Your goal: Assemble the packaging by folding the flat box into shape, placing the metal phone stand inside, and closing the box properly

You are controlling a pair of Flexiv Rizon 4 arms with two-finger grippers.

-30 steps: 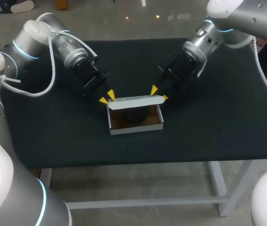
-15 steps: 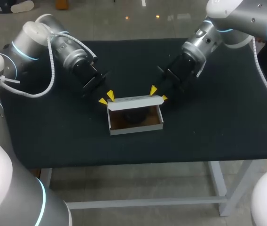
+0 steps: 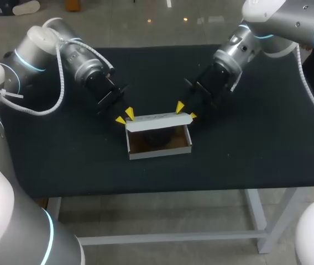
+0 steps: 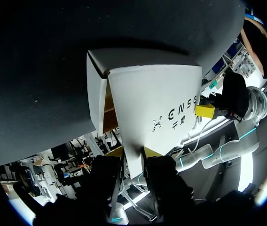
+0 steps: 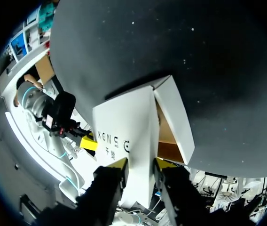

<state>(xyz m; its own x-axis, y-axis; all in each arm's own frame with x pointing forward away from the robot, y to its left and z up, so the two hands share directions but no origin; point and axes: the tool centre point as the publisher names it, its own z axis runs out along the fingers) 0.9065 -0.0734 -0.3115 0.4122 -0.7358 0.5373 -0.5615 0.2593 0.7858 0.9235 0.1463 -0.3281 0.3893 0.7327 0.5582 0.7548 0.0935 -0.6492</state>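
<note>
A white cardboard box (image 3: pixel 160 148) with a brown inside stands open at the middle of the black table (image 3: pixel 63 160). A dark shape, the phone stand (image 3: pixel 158 137), lies in it, partly hidden under the lid. The white lid flap (image 3: pixel 158 121) rises from the far wall and leans over the opening. My left gripper (image 3: pixel 124 116) is shut on the lid's left end, my right gripper (image 3: pixel 187 111) on its right end. In the left wrist view the printed lid (image 4: pixel 152 108) runs out from between my left gripper (image 4: pixel 133 153). The right wrist view shows the lid (image 5: pixel 124 127) pinched in my right gripper (image 5: pixel 141 165).
The black table's near edge (image 3: pixel 146 190) is a short way in front of the box. Nothing else lies on the tabletop around the box.
The lid flap has tipped slightly forward over the box. Both grippers have shifted a little with it and keep their hold.
</note>
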